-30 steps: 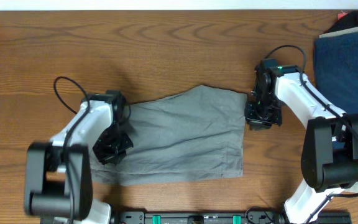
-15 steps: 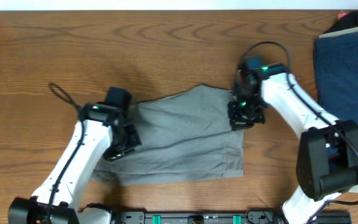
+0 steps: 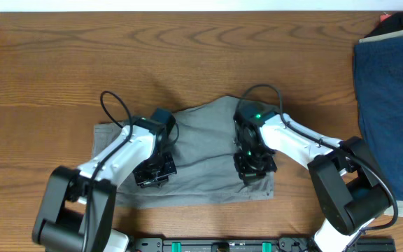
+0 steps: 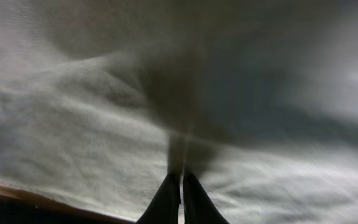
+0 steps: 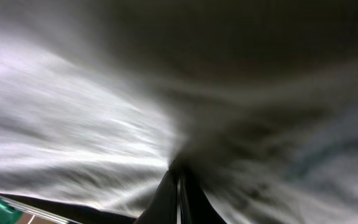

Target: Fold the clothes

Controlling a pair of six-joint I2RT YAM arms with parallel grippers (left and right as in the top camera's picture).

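- Both arms have swung inward over the last second: left gripper (image 3: pixel 152 171) came in from the left edge of the shorts (image 3: pixel 201 143), right gripper (image 3: pixel 254 166) from their far-right corner; both are now over the cloth
- shorts lie on the table (image 3: pixel 187 56) about mid-width, close to the near edge, with their left strip flat on the wood outside the left arm
- left wrist view: left gripper (image 4: pixel 180 184) has its fingers pressed together, empty, over the grey fabric
- right wrist view: right gripper (image 5: pixel 178 180) likewise has its fingers together, empty, tips against the cloth
- grippers sit well apart, a band of creased fabric between them
- dark blue garment (image 3: pixel 390 91) lies at the table's right edge, apart from the shorts
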